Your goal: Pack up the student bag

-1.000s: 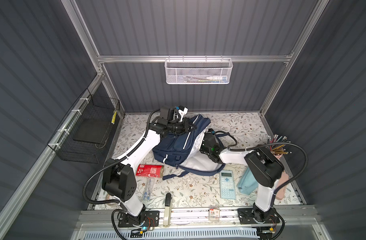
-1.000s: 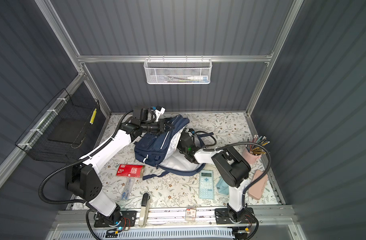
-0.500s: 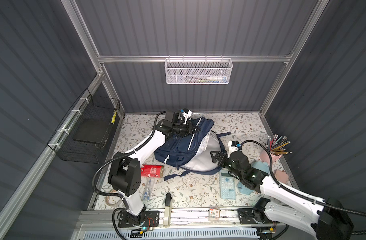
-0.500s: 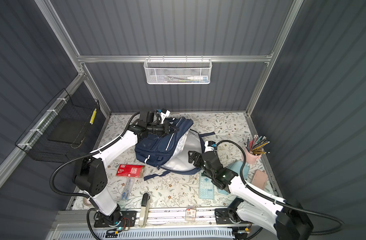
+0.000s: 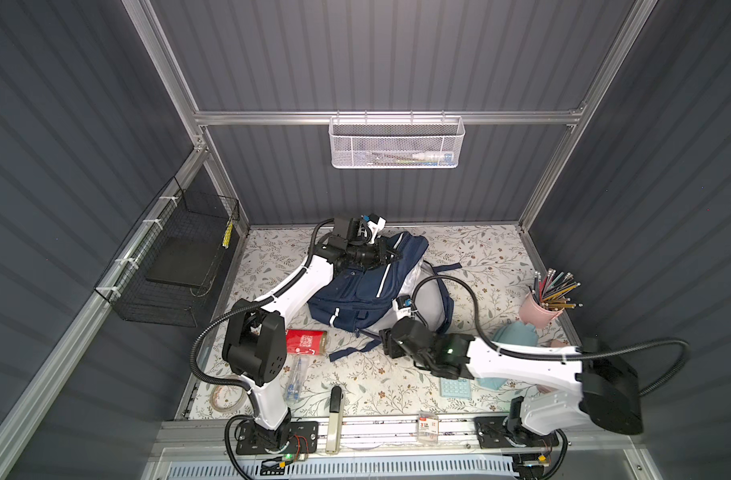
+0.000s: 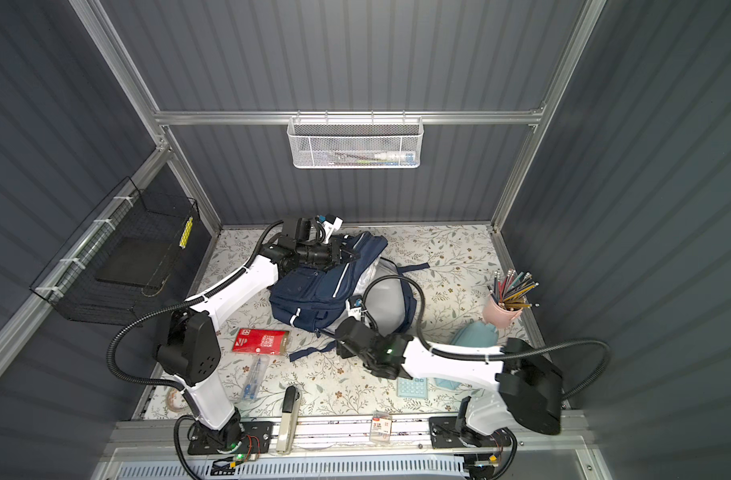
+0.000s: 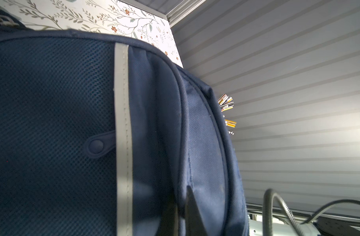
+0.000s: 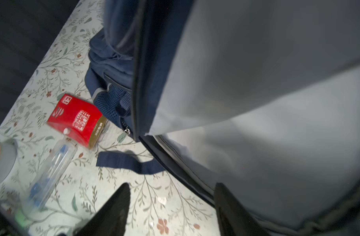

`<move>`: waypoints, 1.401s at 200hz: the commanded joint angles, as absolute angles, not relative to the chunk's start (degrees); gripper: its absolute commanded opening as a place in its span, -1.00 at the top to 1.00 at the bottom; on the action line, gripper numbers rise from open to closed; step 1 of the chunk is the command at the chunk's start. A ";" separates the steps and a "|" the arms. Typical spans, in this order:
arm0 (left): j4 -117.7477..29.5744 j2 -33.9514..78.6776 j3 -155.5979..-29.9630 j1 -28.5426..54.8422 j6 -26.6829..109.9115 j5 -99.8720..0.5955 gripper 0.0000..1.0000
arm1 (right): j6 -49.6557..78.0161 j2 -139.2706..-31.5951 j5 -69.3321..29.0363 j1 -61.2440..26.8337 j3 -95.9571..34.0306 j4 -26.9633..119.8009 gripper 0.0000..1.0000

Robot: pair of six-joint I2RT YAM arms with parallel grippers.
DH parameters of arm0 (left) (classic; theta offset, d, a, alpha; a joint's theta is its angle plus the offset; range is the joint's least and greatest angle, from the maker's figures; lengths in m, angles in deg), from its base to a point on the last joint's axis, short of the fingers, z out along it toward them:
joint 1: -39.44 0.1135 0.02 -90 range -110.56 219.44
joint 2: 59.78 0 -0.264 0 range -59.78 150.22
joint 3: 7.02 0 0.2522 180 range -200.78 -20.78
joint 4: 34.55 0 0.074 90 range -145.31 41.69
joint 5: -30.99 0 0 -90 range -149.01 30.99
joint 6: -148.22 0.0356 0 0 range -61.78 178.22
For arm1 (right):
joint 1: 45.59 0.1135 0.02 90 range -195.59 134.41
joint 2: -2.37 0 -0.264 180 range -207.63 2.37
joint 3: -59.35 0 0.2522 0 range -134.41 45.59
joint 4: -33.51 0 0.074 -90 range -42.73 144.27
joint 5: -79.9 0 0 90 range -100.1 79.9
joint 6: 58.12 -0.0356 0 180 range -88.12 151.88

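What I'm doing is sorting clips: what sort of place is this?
Likely a robot lab cell: aluminium frame, left arm and right arm bolted in front, student bag on floral tabletop.

On the table [image 5: 480, 257], the packet [image 5: 305, 341] lies left-front of the student bag [image 5: 355, 291], the pencil cup [image 5: 536, 311] to its right, the calculator [image 5: 453, 386] right-front.

I count one navy backpack [image 5: 355, 291], one red packet [image 5: 305, 343], one calculator [image 5: 453, 386], one stapler [image 5: 334, 409], one tape roll [image 8: 5, 161], one pink pencil cup [image 5: 534, 311] — plus one white mesh basket [image 5: 397, 143] and one black wire basket [image 5: 177, 266].
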State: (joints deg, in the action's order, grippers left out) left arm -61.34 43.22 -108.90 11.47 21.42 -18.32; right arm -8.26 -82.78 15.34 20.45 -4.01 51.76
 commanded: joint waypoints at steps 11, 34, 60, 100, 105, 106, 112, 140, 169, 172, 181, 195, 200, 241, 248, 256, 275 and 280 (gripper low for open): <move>-64.26 41.64 -113.29 11.75 24.95 -17.90 1.00 | -2.93 -92.57 25.04 24.08 -9.68 44.74 -0.13; -64.14 41.15 -113.99 11.75 23.91 -17.49 1.00 | -0.86 -98.36 23.81 24.06 -13.47 41.94 -0.08; -64.42 40.94 -115.18 11.75 23.33 -17.34 1.00 | 0.59 -102.78 22.11 24.19 -15.83 39.98 -0.07; -67.66 41.97 -117.62 11.75 24.99 -17.15 1.00 | 2.32 -107.86 23.23 24.11 -19.03 40.66 -0.06; -67.81 41.99 -117.65 11.75 25.00 -17.07 1.00 | 2.38 -108.43 23.47 24.07 -20.04 41.62 -0.06; -67.81 41.99 -117.64 11.75 25.00 -17.03 1.00 | 2.41 -108.58 23.56 24.09 -20.14 41.81 -0.06; -67.73 41.87 -117.54 11.76 24.95 -16.84 1.00 | 2.36 -109.42 24.15 24.19 -21.47 43.18 -0.06; -67.94 41.03 -117.48 11.75 24.73 -16.65 1.00 | 0.05 -112.82 26.77 22.35 -24.18 48.00 -0.01; -67.57 40.51 -117.25 11.76 24.16 -15.87 1.00 | 1.72 -115.01 26.19 21.64 -25.86 49.00 0.44; -67.48 40.50 -117.15 11.83 24.19 -15.86 1.00 | 1.96 -114.90 25.85 21.58 -25.88 49.05 0.48; -67.05 40.22 -116.49 11.75 24.05 -15.99 1.00 | 2.80 -114.26 25.26 22.03 -25.55 48.32 0.57; -66.14 39.90 -114.92 11.75 23.71 -16.06 1.00 | 3.93 -113.17 25.94 22.82 -25.72 48.80 0.62; -65.75 39.81 -114.32 11.75 23.69 -16.08 1.00 | 3.89 -112.87 26.21 22.98 -26.24 49.94 0.63; -64.90 39.20 -111.14 12.01 24.71 -18.13 0.68 | 4.05 -109.29 19.51 22.73 -24.23 49.34 0.76; -64.35 38.68 -110.35 12.17 24.58 -19.25 0.56 | 4.18 -109.02 18.75 22.83 -23.54 48.23 0.76; -63.53 38.27 -109.59 12.35 24.31 -19.88 0.53 | 3.93 -108.85 18.71 22.85 -23.31 48.18 0.75; -62.83 38.46 -109.93 12.46 23.70 -19.64 0.28 | 3.40 -109.35 19.21 22.77 -23.06 48.07 0.71; -63.02 38.60 -110.26 12.46 23.68 -19.57 0.15 | 3.44 -109.55 19.05 22.72 -23.05 47.93 0.70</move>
State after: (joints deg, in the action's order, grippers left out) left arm -65.82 40.60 -109.90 11.82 23.35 -19.44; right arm 3.87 -110.25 19.73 22.44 -23.86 48.59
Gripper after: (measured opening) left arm 0.317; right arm 0.141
